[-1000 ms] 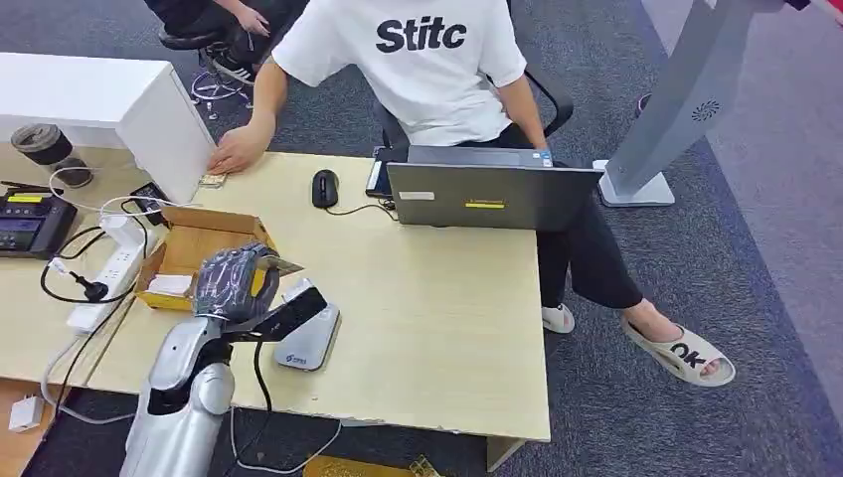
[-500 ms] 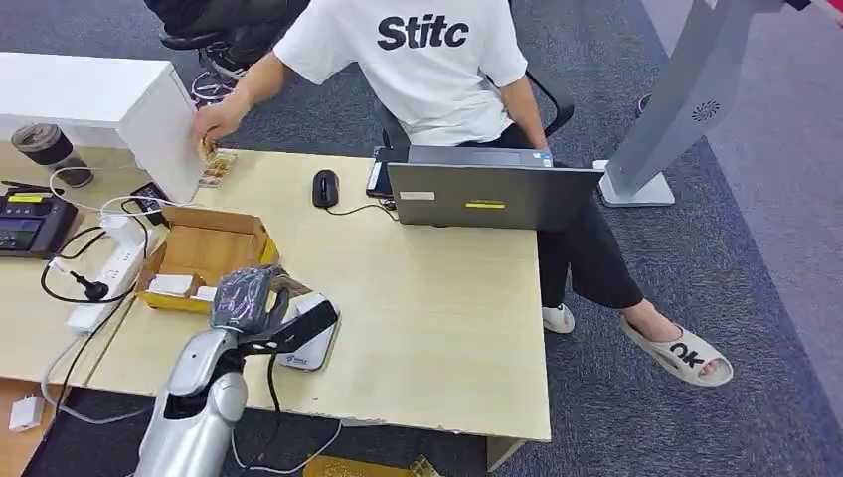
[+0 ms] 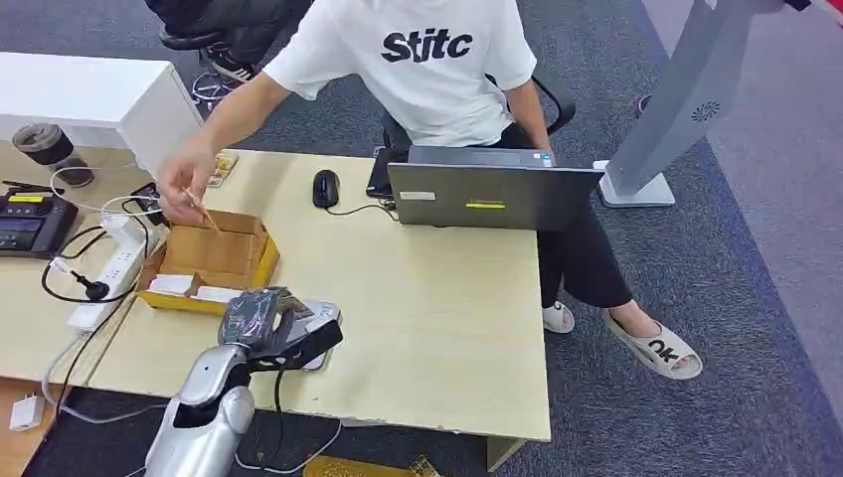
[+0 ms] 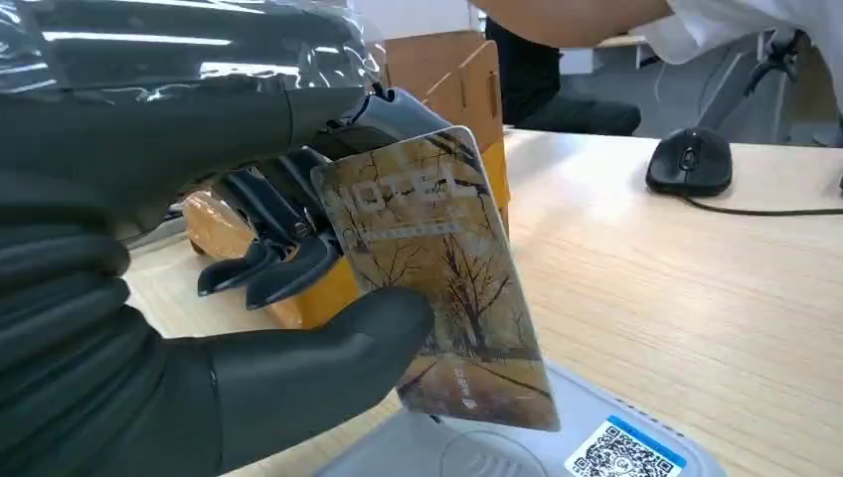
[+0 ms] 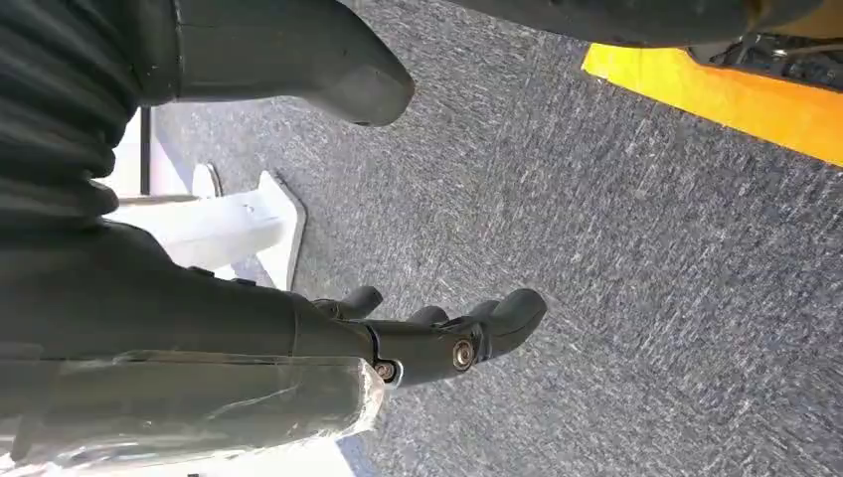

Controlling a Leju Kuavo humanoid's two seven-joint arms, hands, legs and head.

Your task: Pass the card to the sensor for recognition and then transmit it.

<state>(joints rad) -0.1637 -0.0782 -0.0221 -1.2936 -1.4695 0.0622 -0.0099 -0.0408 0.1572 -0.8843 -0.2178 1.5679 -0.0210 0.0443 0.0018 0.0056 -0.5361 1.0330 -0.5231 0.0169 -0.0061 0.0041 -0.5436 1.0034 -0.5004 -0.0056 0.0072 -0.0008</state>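
Taking the sensor point(image 3: 303, 333) as the landmark, a grey flat reader near the front edge of the table point(image 3: 427, 318): well to its left lie a white power strip point(image 3: 111, 268) and a black device point(image 3: 30, 224). Just behind it on the left stands an open cardboard box point(image 3: 214, 253), and a person's hand point(image 3: 184, 189) holding another card, seen nearly edge-on, hovers over the box's far rim. Directly over the sensor is the robot's left hand point(image 3: 260, 313), wrapped in clear film. It holds the card point(image 4: 437, 268) pinched between its thick thumb and darker fingers point(image 4: 288, 268); the card stands tilted, its lower corner just above the sensor's top face, near a QR sticker point(image 4: 621, 457). Whether the card touches the sensor cannot be told. Behind the sensor and to its right sit a black mouse point(image 3: 324, 188) and then a grey laptop point(image 3: 492, 194). The right hand point(image 5: 437, 338) hangs over grey carpet point(image 5: 616, 248), fingers loosely curled and apart, holding nothing.
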